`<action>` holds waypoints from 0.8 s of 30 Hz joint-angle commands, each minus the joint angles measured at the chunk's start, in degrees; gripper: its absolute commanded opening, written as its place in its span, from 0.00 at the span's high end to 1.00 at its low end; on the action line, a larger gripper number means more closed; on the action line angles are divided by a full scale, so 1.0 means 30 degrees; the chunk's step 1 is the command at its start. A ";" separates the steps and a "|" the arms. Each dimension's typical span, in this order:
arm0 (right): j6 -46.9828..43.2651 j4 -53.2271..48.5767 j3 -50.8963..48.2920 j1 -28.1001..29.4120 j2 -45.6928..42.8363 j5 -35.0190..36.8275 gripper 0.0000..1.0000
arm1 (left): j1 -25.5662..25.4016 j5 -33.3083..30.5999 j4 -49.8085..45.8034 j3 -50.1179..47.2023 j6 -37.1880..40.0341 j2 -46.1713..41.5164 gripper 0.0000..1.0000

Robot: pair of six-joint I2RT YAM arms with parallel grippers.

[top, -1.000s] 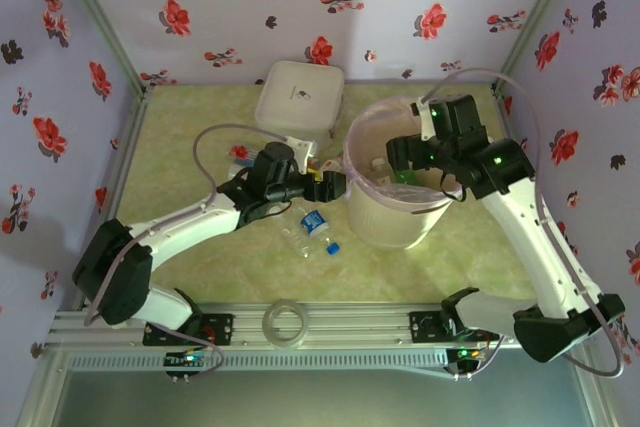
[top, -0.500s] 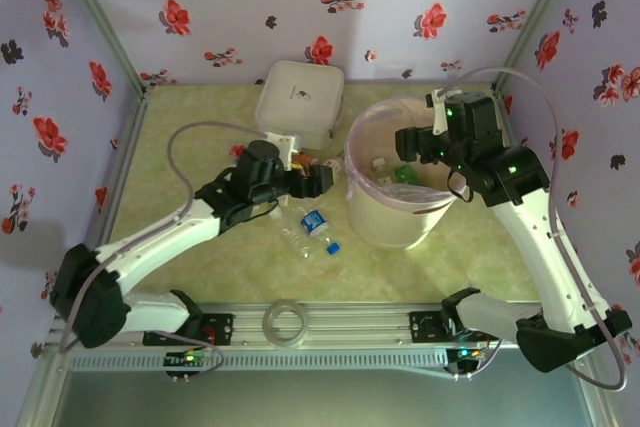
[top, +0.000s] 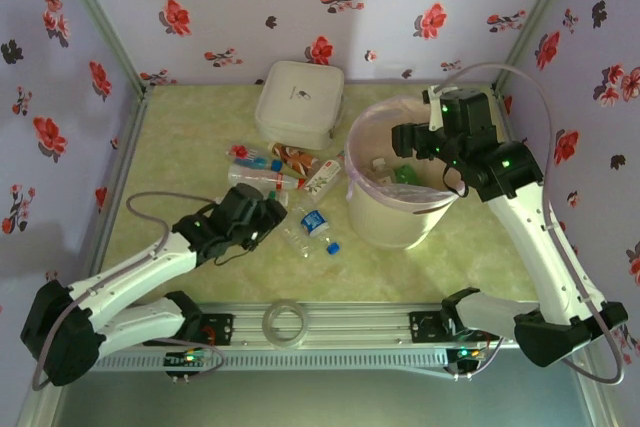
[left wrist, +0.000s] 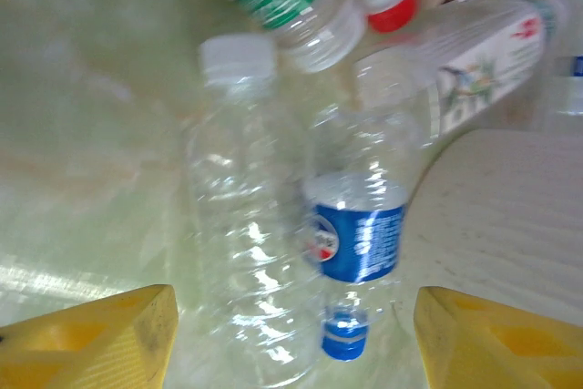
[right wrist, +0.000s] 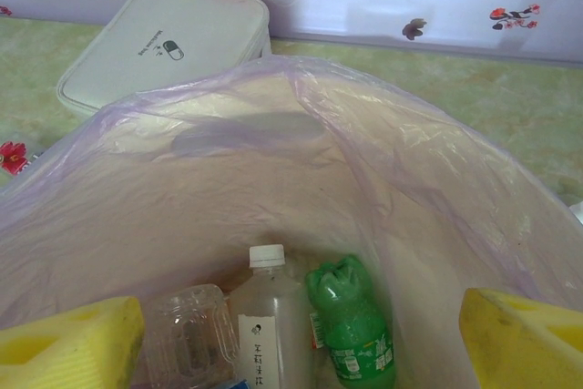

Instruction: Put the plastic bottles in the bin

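Partly done: green bottle (right wrist: 351,330), white-capped bottle (right wrist: 264,312) & a third clear bottle (right wrist: 187,334) lie in the bin (top: 390,222); approx six more left on tabletop (top: 180,127) beside it, incl blue-label bottle (left wrist: 355,234) & plain clear bottle (left wrist: 239,216); left tool (left wrist: 291,339) jaws apart astride those two, gripping nothing; right tool (right wrist: 291,343) spread, empty, over bin. Vs 1 s ago: left arm pulled back from the far cluster toward near edge; right tool barely moved.
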 commanded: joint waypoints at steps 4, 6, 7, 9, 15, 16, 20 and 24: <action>0.0209 0.0329 0.0218 -0.0151 0.0049 0.0303 0.10 | -0.0988 -0.0629 0.2545 -0.2447 -0.5054 -0.0400 0.26; 0.0187 0.0397 0.0143 -0.0151 0.0023 0.0447 0.10 | -0.1349 -0.0519 0.3135 -0.2498 -0.5206 0.0270 0.24; 0.0179 0.0448 0.0093 -0.0147 0.0020 0.0447 0.10 | -0.1543 -0.0478 0.3375 -0.2364 -0.5146 0.0743 0.24; 0.0274 0.0550 -0.0008 -0.0151 0.0041 0.0361 0.10 | -0.1924 -0.0543 0.3982 -0.2167 -0.5273 0.1659 0.23; 0.0216 0.0302 0.0040 -0.0151 -0.0039 0.0319 0.10 | -0.2598 -0.0551 0.5039 -0.0662 -0.3784 0.4274 0.17; 0.0181 0.0247 0.0025 -0.0146 -0.0096 0.0380 0.10 | -0.2673 -0.0524 0.5277 -0.0647 -0.3850 0.4628 0.16; 0.0062 0.0160 -0.0020 -0.0151 -0.0148 0.0517 0.10 | -0.3044 -0.0005 0.7166 -0.0972 -0.5128 0.6148 0.16; -0.0019 0.0150 -0.0068 -0.0149 -0.0169 0.0679 0.10 | -0.3584 0.0018 0.6602 -0.0347 -0.5490 0.6921 0.16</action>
